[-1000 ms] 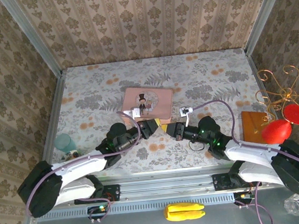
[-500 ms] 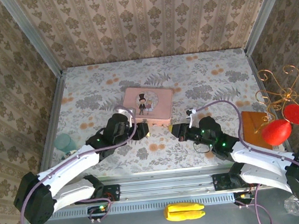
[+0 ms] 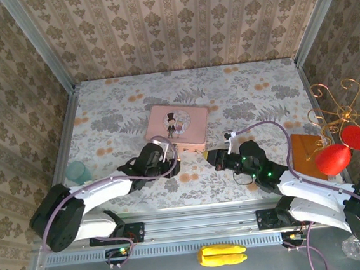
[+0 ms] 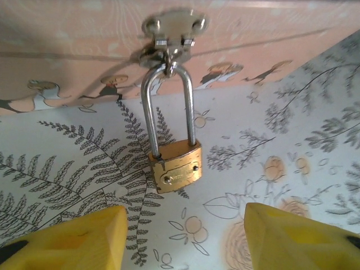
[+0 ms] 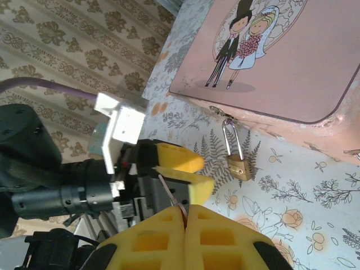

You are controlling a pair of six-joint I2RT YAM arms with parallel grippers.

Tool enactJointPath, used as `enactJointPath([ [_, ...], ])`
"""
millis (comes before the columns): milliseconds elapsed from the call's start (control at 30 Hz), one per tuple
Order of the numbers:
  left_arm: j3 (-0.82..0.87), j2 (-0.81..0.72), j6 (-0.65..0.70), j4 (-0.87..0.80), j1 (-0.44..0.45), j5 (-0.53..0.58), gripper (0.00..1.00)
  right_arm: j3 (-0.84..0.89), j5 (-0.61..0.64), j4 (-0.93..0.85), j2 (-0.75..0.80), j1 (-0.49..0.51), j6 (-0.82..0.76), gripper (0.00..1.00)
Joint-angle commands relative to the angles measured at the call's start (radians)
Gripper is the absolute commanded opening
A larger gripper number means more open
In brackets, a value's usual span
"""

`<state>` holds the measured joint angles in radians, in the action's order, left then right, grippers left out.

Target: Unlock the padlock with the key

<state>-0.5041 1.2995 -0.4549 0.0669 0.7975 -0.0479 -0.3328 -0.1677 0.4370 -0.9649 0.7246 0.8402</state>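
The left gripper (image 4: 185, 241) sits low near the middle of the table (image 3: 259, 95), its yellow fingers (image 4: 73, 239) spread apart with nothing between them. Just ahead of it the padlock (image 4: 175, 169) lies on the table, hooked through the hasp (image 4: 171, 25) on the near wall of the pink tin (image 3: 178, 127). To the right, the right gripper (image 5: 184, 230) is pinched closed on the key (image 5: 170, 195), a thin sliver sticking out from its fingertips.
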Motion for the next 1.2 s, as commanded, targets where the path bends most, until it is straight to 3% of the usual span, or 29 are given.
enactJointPath([
  [0, -0.020, 0.056, 0.052, 0.067, -0.007, -0.003, 0.58, -0.007, 0.016, 0.014, 0.012, 0.003, -0.001, 0.00],
  [167, -0.021, 0.121, 0.048, 0.137, -0.012, 0.034, 0.49, 0.006, 0.017, 0.017, 0.027, 0.003, 0.000, 0.00],
  [467, 0.007, 0.206, 0.032, 0.299, -0.030, 0.024, 0.46, 0.010, 0.016, 0.013, 0.036, 0.004, -0.004, 0.00],
  [967, 0.043, 0.209, -0.019, 0.374, -0.046, -0.035, 0.12, 0.017, 0.025, 0.017, 0.019, 0.003, 0.008, 0.00],
  [1167, 0.055, 0.160, -0.106, 0.364, -0.044, -0.048, 0.04, 0.005, 0.037, 0.032, -0.055, 0.003, 0.067, 0.00],
])
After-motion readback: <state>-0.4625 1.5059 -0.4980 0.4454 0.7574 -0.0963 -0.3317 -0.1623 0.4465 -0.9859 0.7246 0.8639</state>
